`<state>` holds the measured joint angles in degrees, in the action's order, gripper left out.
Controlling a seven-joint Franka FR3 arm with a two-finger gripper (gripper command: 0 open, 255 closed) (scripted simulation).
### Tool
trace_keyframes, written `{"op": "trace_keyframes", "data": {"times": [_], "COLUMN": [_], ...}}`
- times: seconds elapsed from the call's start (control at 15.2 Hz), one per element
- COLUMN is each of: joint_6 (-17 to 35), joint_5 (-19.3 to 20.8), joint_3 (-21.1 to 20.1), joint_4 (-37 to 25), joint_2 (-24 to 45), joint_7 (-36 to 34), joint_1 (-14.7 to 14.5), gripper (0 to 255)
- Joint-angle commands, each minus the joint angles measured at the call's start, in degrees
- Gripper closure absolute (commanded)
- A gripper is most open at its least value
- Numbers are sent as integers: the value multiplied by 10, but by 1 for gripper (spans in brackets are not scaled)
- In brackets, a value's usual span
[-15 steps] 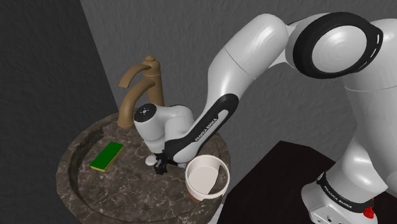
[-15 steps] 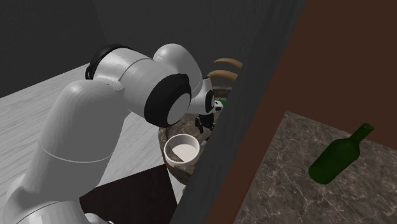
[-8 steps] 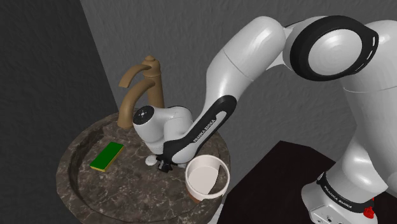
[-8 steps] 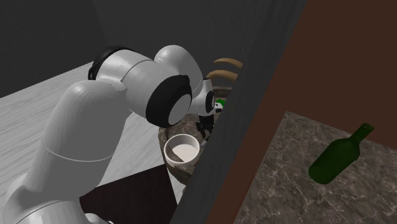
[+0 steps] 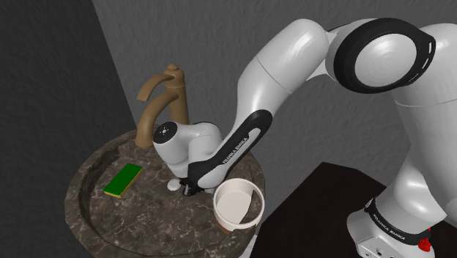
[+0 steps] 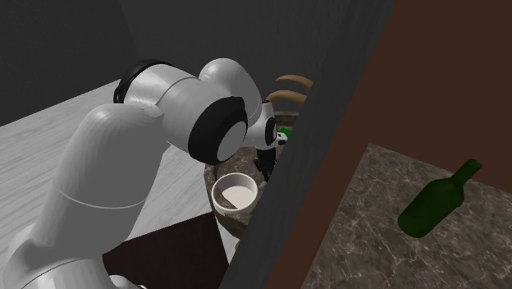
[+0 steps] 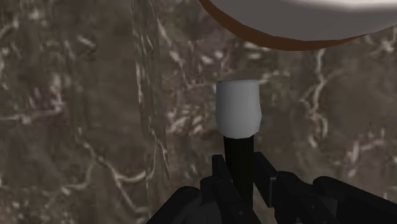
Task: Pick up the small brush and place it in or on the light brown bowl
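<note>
The small brush (image 7: 237, 108) has a white head and a thin black handle, and it lies on the dark marbled sink basin (image 5: 95, 212). My gripper (image 7: 242, 181) is shut on the handle, one finger on each side. In the shoulder view the brush's white head (image 5: 173, 185) pokes out beside the gripper (image 5: 187, 189), low over the basin. The light brown bowl (image 5: 238, 205), white inside, stands on the basin's rim just to the shoulder view's right of the gripper. Its rim (image 7: 299, 25) lies just beyond the brush head. The bowl (image 6: 235, 195) sits below the gripper (image 6: 264, 164) in the second exterior view.
A bronze faucet (image 5: 161, 95) rises at the back of the basin. A green and yellow sponge (image 5: 123, 179) lies in the basin toward the shoulder view's left. A dark wall edge crosses the second exterior view, with a green bottle (image 6: 439, 201) on a counter beyond it.
The fingers have come together from wide apart onto the brush handle. The hand has sunk slightly toward the basin. The brush and bowl have not moved.
</note>
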<state>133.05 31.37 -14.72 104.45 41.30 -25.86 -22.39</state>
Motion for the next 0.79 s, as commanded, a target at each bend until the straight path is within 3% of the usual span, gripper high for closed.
{"op": "trace_keyframes", "data": {"times": [0.0,0.73], "joint_6": [0,-47], "joint_5": [0,-28], "joint_3": [0,-21], "joint_4": [1,17], "joint_2": [0,-67], "joint_7": [0,25], "joint_1": [0,14], "gripper": [255,255]}}
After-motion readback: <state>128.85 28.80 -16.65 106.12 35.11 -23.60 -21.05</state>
